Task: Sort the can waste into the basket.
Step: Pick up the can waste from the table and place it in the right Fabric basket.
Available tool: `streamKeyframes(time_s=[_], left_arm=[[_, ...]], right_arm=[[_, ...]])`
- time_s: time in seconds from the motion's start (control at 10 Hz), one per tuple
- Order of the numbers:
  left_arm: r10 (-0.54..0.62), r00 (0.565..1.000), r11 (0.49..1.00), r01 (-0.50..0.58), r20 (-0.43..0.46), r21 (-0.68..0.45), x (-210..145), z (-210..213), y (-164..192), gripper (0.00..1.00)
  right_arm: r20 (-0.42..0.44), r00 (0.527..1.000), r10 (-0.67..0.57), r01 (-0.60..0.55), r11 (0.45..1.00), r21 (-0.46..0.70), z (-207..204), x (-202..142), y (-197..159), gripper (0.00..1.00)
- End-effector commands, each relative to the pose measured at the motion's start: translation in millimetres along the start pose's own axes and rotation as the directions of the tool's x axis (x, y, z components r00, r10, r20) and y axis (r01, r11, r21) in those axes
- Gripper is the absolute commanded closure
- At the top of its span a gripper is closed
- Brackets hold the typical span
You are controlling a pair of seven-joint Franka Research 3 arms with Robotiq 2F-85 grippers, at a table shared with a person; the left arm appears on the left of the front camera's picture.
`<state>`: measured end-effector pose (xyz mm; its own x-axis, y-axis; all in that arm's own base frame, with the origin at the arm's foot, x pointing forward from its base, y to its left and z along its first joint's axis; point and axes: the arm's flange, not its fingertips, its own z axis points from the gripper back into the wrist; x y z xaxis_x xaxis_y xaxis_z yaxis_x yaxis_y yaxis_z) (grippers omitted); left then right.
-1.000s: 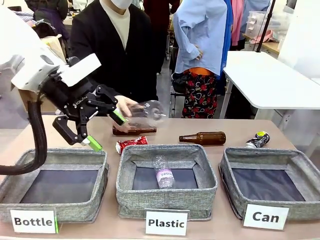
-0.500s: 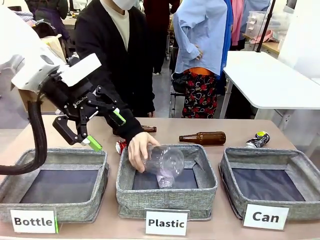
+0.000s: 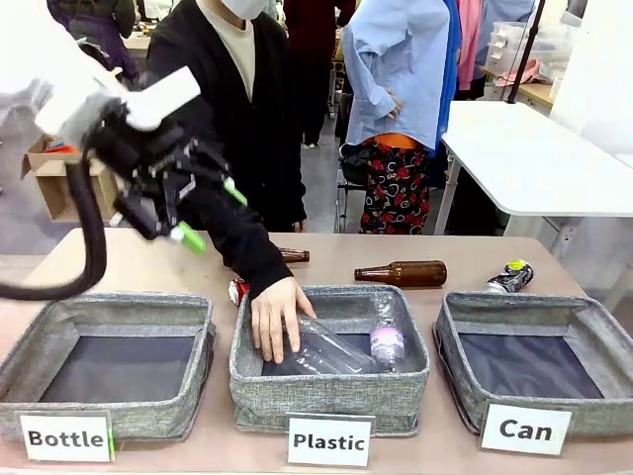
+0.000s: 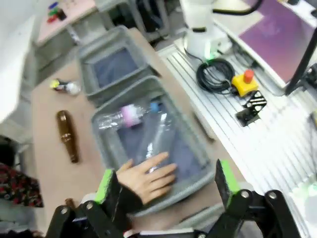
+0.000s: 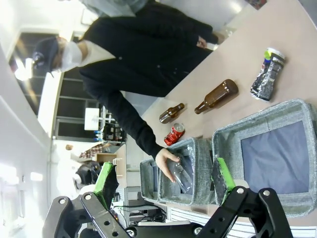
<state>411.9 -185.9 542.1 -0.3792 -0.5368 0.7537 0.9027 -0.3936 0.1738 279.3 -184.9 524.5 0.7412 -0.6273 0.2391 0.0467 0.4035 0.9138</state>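
Mostly hidden behind the person's wrist in the front view: red can (image 3: 238, 290), on the table (image 3: 148, 272) just behind the middle bin (image 3: 252, 391). Clearer from the right wrist view, white marks too small to read. Second brown bottle (image 3: 292, 255) cut off by the sleeve (image 3: 247, 252), only the neck end seen. Print on black-silver can (image 3: 510, 277) unreadable; lying on the table just behind the far left corner of the basket (image 3: 593, 411), not in it.

Readable on white signs in front of the bins: "Bottle" (image 3: 65, 437), "Plastic" (image 3: 329, 441), "Can" (image 3: 525, 428).

Basket signed "Can": dark floor showing. Middle bin: two clear plastic bottles (image 3: 331, 351), one with a pink label, plus the person's hand (image 3: 277, 317) flat on the other. Left bin (image 3: 30, 376): dark floor showing. Whole brown bottle (image 3: 401, 273) lying on the table behind the gap between middle bin and basket.

Raised above the table near the sleeve: left gripper (image 3: 211, 215), jaws spread wide, nothing between. Same for right gripper (image 5: 164, 179): jaws wide apart, holding nothing.
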Motion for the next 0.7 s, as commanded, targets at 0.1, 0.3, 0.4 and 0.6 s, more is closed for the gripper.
streamKeyframes(time_s=[0.1, 0.3, 0.4, 0.6], left_arm=[[0.080, 0.993, 0.996, -0.083, 0.088, 0.022, -15, 31, -11, 0.00], [0.037, 0.989, 0.999, -0.035, 0.143, -0.020, -31, 28, -35, 0.00], [0.044, 0.983, 0.996, -0.030, 0.177, -0.081, -36, 26, -54, 0.00], [0.228, 0.950, 0.973, -0.217, 0.213, -0.072, -52, 34, -68, 0.00]], right_arm=[[0.010, 1.000, 0.024, -0.024, 0.999, 0.028, -1, 2, 1, 0.00], [0.010, 1.000, 0.024, -0.024, 0.999, 0.028, -1, 2, 1, 0.00], [0.010, 1.000, 0.024, -0.024, 0.999, 0.028, -1, 2, 1, 0.00], [0.010, 1.000, 0.024, -0.024, 0.999, 0.028, -1, 2, 1, 0.00]])
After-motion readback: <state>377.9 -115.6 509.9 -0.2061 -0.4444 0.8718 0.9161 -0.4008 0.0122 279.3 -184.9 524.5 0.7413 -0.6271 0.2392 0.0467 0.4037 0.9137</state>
